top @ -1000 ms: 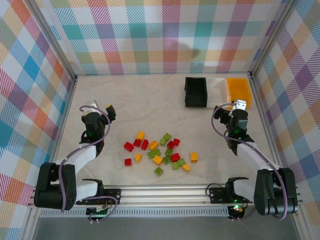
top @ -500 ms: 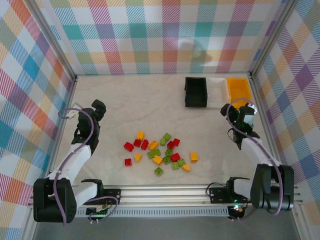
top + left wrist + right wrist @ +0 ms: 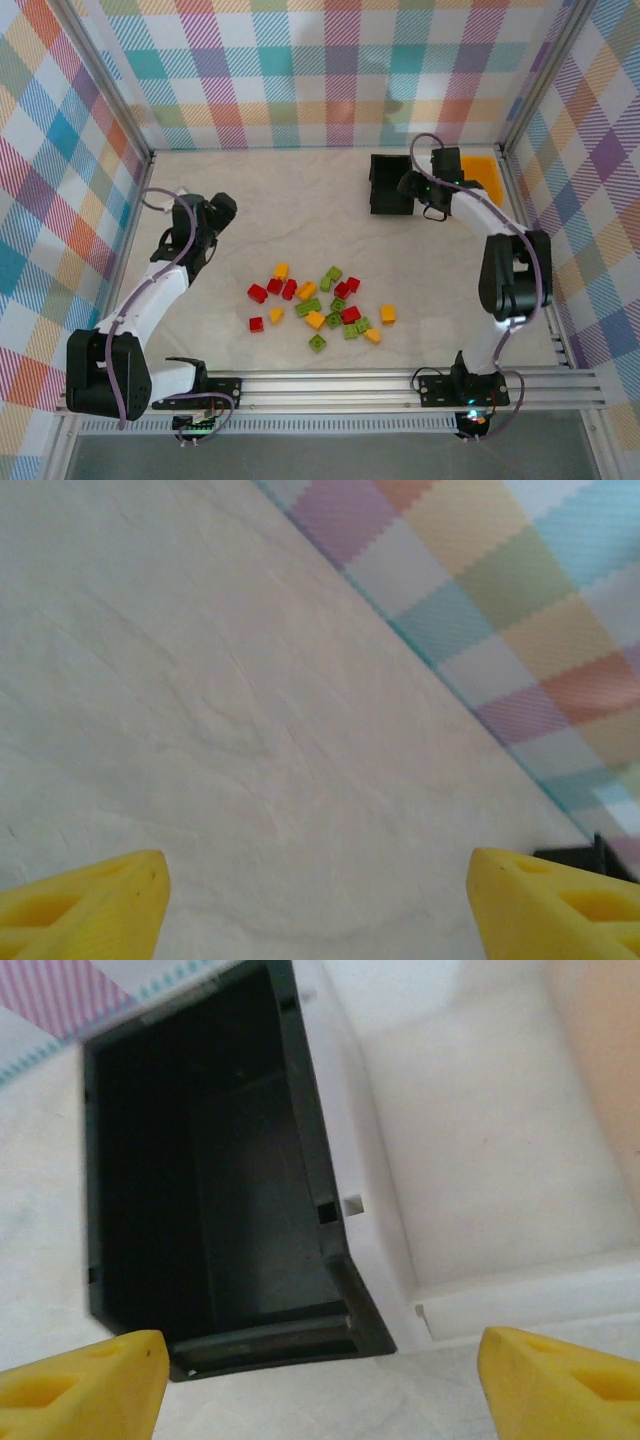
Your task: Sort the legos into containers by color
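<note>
The left jaws stand wide apart, their yellow fingertips (image 3: 85, 910) at the two lower corners of the left wrist view with nothing held between them; beneath them lies the bare pale desk (image 3: 250, 730), and beyond it the foot of the checked wall (image 3: 520, 600); from above, these jaws sit at the end of the left arm (image 3: 150, 300) over the left part of the desk, well apart from the bricks; the right jaws are likewise wide, the yellow fingertips (image 3: 560, 1385) far apart and gripping nothing; they hang over the near end of the containers, with the black bin (image 3: 240, 1210) straight below and the white bin (image 3: 480, 1160) joined to its right side; in the top view the right arm (image 3: 500, 240) reaches back across the white bin, and the orange-yellow bin (image 3: 480, 172) sits at the right end of the row, near the back right corner of the desk; the legos (image 3: 315, 319) lie in a loose cluster on the desk between the two arms, nearer the front edge, well apart from the bins; the colours are mixed there, a red brick (image 3: 257, 293) at the left edge, a yellow-orange one (image 3: 281, 270) toward the back, and a lime green one (image 3: 334, 273) near the middle.
</note>
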Controlling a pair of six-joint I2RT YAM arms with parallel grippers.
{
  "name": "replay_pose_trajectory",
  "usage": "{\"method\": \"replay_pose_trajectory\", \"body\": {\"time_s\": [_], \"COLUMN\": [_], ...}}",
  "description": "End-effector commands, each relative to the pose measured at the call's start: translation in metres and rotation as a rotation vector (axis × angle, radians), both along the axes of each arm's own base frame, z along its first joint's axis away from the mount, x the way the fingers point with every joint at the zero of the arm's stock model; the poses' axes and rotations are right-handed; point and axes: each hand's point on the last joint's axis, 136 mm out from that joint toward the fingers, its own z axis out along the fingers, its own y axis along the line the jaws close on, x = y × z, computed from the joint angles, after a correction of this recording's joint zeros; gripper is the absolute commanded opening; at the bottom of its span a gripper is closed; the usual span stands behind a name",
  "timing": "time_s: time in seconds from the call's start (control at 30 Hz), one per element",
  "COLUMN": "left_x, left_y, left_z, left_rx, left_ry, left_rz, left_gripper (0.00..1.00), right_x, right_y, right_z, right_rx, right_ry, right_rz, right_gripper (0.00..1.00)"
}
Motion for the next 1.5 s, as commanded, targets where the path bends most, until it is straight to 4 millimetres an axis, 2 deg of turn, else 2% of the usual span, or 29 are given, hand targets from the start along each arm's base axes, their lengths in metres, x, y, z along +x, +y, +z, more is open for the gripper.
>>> {"method": "replay_pose_trajectory", "body": {"time_s": [0.0, 0.17, 0.3, 0.5, 0.6, 0.7, 0.87, 1.07, 1.17, 1.33, 1.47], "left_x": [-0.014, -0.026, -0.034, -0.041, -0.042, -0.045, -0.053, -0.067, -0.073, -0.081, -0.085], "left_y": [-0.016, -0.027, -0.032, -0.036, -0.037, -0.035, -0.025, -0.012, -0.008, -0.003, 0.0], "left_z": [-0.019, -0.021, -0.021, -0.027, -0.025, -0.021, 0.001, 0.023, 0.027, 0.034, 0.036], "left_rx": [-0.013, -0.011, -0.017, -0.012, -0.022, -0.026, -0.016, 0.01, 0.021, 0.039, 0.048], "left_ry": [0.075, 0.062, 0.052, 0.074, 0.071, 0.061, 0.015, -0.025, -0.033, -0.052, -0.064], "left_rz": [-0.049, -0.085, -0.106, -0.121, -0.12, -0.113, -0.075, -0.03, -0.018, -0.011, -0.004], "left_gripper": [0.78, 0.79, 0.79, 0.8, 0.8, 0.8, 0.81, 0.83, 0.83, 0.83, 0.84], "right_x": [-0.002, 0.02, 0.028, 0.033, 0.03, 0.022, -0.002, -0.037, -0.05, -0.067, -0.076], "right_y": [-0.017, -0.009, 0.001, 0.021, 0.039, 0.066, 0.131, 0.2, 0.223, 0.248, 0.255], "right_z": [-0.017, -0.033, -0.046, -0.051, -0.05, -0.047, -0.043, -0.043, -0.046, -0.046, -0.037], "right_rx": [-0.099, -0.127, -0.175, -0.237, -0.262, -0.273, -0.298, -0.319, -0.308, -0.32, -0.336], "right_ry": [0.096, 0.128, 0.151, 0.153, 0.147, 0.138, 0.113, 0.118, 0.139, 0.145, 0.127], "right_rz": [-0.025, 0.014, 0.041, 0.073, 0.106, 0.149, 0.246, 0.259, 0.241, 0.216, 0.179], "right_gripper": [0.78, 0.71, 0.6, 0.38, 0.28, 0.17, 0.0, 0.0, 0.0, 0.0, 0.0]}}
